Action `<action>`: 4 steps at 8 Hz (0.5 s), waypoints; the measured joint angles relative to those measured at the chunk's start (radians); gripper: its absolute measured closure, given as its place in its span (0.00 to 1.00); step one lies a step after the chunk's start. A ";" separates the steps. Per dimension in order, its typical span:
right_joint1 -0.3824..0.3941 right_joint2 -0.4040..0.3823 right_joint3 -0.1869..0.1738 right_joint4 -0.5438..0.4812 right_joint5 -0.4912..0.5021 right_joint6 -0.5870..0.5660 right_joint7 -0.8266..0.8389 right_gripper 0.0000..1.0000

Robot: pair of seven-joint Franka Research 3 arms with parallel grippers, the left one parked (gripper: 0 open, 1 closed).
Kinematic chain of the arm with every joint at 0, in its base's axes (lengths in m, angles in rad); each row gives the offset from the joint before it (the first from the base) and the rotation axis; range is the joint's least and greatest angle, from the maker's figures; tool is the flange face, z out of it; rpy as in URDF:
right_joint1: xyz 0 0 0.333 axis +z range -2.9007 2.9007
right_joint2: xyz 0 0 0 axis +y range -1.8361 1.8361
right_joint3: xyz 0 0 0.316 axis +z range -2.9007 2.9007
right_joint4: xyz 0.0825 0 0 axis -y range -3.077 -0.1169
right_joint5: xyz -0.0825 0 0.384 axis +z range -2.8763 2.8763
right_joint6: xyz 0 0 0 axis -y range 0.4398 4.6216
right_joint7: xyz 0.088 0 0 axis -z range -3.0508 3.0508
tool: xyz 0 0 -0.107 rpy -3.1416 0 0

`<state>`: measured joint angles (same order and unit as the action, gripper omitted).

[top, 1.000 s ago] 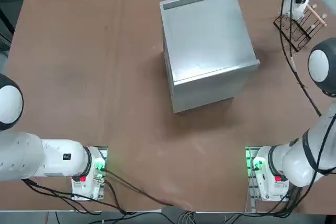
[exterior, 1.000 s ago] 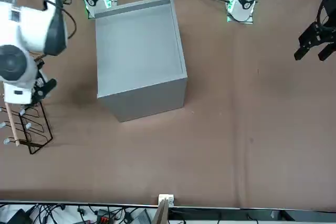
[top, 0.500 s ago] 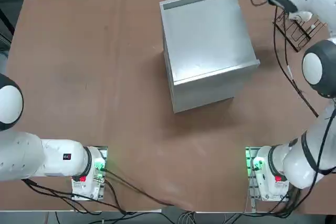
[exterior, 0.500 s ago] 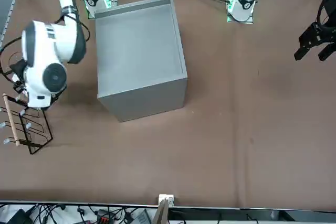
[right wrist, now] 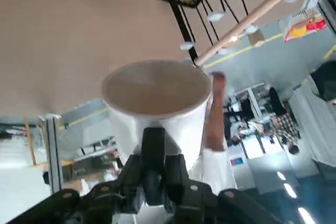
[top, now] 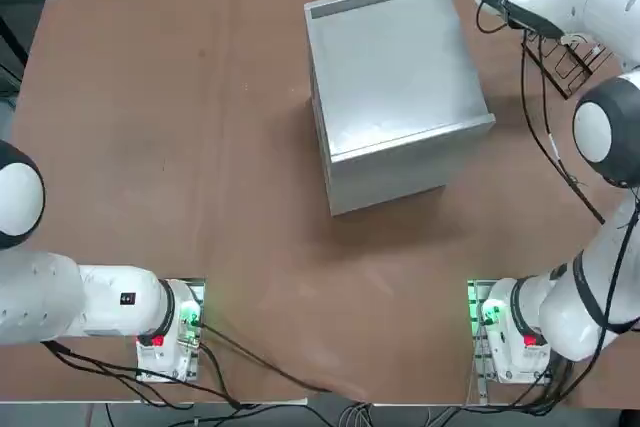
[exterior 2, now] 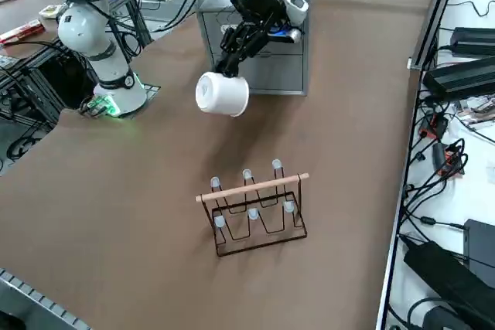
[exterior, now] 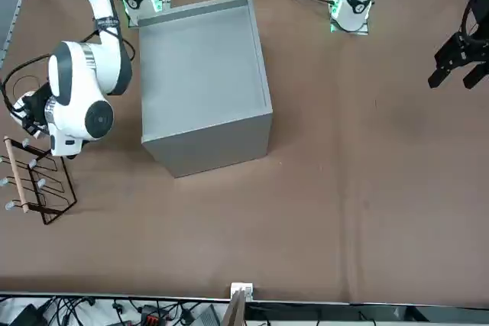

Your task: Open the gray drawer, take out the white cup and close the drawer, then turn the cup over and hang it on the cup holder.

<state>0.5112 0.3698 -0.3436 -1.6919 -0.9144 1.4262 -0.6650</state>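
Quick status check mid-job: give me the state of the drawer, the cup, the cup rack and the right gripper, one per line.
Drawer: closed.
Cup: held in the air, tipped on its side, not hung.
Cup rack: upright on the table, pegs empty.
Right gripper: shut on the cup, raised between cabinet and rack.

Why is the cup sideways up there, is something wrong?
Nothing stands out. The right tool holds the white cup tipped on its side in the air between the gray cabinet and the cup holder.

From overhead, the right arm's bulk covers the white cup and the pincer, and the cup holder (top: 568, 52) shows only partly beneath it (cables cross it too). In the front view, its left side is cut off.
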 joint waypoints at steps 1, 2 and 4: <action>0.000 0.001 -0.001 -0.033 -0.048 0.000 0.000 0.80; 0.000 0.001 -0.001 -0.065 -0.088 0.000 0.001 0.80; 0.001 0.012 -0.001 -0.106 -0.167 0.000 0.001 0.80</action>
<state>0.5118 0.3816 -0.3450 -1.7984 -1.0817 1.4260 -0.6635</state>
